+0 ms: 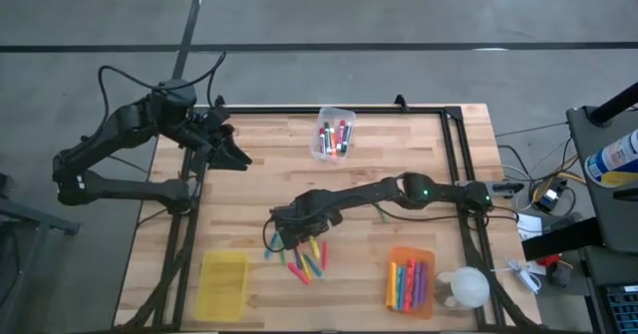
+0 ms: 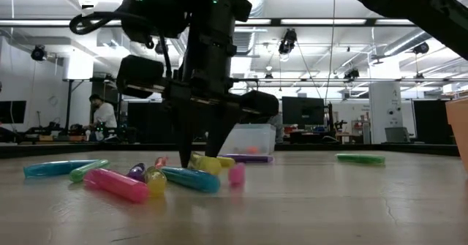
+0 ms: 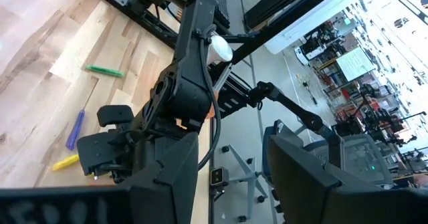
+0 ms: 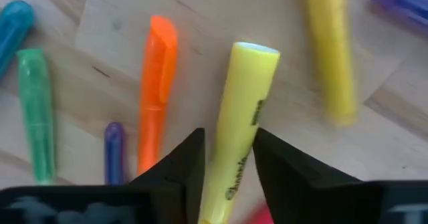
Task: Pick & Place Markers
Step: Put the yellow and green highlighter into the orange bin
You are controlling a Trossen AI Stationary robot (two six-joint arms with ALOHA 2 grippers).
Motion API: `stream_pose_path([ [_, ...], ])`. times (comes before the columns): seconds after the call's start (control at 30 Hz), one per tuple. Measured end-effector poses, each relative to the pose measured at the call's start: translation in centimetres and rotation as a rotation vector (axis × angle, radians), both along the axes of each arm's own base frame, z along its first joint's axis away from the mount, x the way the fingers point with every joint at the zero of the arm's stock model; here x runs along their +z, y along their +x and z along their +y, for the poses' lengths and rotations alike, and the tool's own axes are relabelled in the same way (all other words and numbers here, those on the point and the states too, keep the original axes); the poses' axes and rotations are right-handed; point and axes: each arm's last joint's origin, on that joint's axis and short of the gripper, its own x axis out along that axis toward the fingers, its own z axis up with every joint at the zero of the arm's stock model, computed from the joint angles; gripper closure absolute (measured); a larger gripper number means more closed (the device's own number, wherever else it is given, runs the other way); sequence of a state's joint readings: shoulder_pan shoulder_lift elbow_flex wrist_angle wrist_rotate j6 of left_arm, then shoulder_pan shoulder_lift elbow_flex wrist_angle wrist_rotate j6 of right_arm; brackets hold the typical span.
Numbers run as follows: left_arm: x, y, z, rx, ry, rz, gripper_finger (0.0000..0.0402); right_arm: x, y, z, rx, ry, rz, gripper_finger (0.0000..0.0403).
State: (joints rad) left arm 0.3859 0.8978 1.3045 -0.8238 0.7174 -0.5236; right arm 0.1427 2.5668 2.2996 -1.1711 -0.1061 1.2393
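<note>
Several coloured markers (image 1: 304, 259) lie loose on the wooden table near its front middle. My right gripper (image 1: 289, 236) points down into this pile and is still closing on a yellow marker (image 4: 241, 103); in the low view its fingertips (image 2: 184, 151) reach table height. Beside that marker lie an orange one (image 4: 157, 83), a green one (image 4: 33, 103) and a second yellow one (image 4: 331, 57). My left gripper (image 1: 234, 157) waits open and raised at the far left, holding nothing. My right gripper has the yellow marker's printed barrel (image 4: 231, 164) between its two fingers, back from the end that points away. The fingers come from above, pointing down, and lie across the marker. The marker lies flat on the table.
A clear bin (image 1: 335, 115) with red and green markers stands at the far middle. An orange bin (image 1: 399, 252) with several markers is at the front right, a yellow bin (image 1: 224, 282) at the front left. A lone green marker (image 1: 381, 214) and a white round thing (image 1: 467, 286) lie right.
</note>
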Motion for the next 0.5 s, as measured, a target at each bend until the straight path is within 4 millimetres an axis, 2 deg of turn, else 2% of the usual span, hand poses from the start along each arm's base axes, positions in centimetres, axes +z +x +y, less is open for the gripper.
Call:
stream_pose_path([
  [0.2,0.0,0.0,0.0,0.000,0.000,0.000,0.0230,1.2,0.3,0.1,0.024,0.002,-0.038,0.0349],
  [0.33,0.0,0.0,0.0,0.000,0.000,0.000,0.0230,4.0,-0.1,0.0,0.020,0.004,-0.077,0.0353],
  [0.5,0.0,0.0,0.0,-0.001,0.000,0.001,0.0230,7.1,-2.0,-0.2,-0.004,-0.016,-0.027,0.0352],
])
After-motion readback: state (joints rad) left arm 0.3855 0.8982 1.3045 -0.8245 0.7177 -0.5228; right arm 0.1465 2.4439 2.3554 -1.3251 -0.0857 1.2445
